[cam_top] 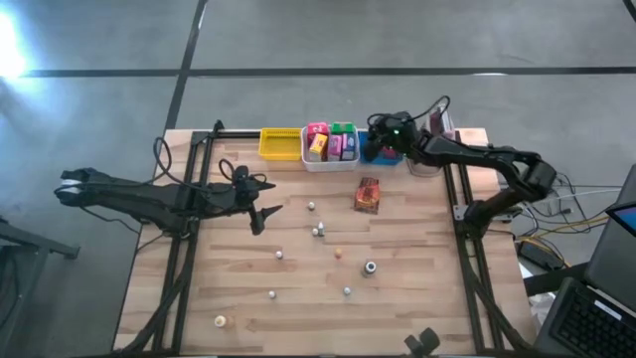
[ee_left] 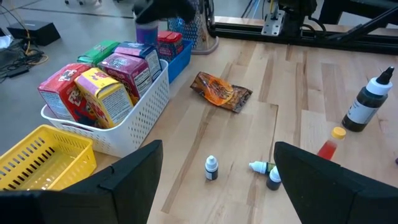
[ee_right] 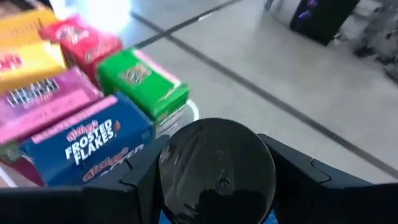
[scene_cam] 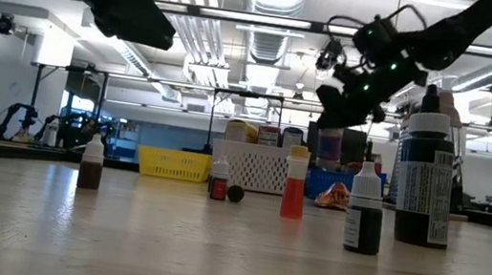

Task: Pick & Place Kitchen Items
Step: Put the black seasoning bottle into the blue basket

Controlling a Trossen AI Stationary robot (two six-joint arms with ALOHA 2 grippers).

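Note:
My right gripper (cam_top: 383,141) is at the table's far edge, over the blue bin (cam_top: 381,155), shut on a small round thing with a glossy dark top (ee_right: 216,169) and a purple side (ee_left: 147,28). The white bin (ee_left: 134,102) beside it holds red, yellow, pink, green and blue packets (ee_right: 87,146). A red packet (ee_left: 169,42) lies in the blue bin. A brown packet (cam_top: 368,195) lies flat on the table. My left gripper (cam_top: 260,213) hovers open over the table's left middle, with nothing between its fingers. My right gripper pinches the round thing between its two fingers, which sit on opposite sides of its rim (ee_right: 169,171). The fingers slant down from the table's right side. The thing is upright with its dark top up, lifted clear above the blue bin.
An empty yellow bin (cam_top: 279,144) stands left of the white bin. Small dropper bottles (cam_top: 316,231) and caps (cam_top: 370,267) are scattered over the middle and near part of the table. A larger dark bottle (ee_left: 372,102) and an orange one (ee_left: 329,146) stand right of them.

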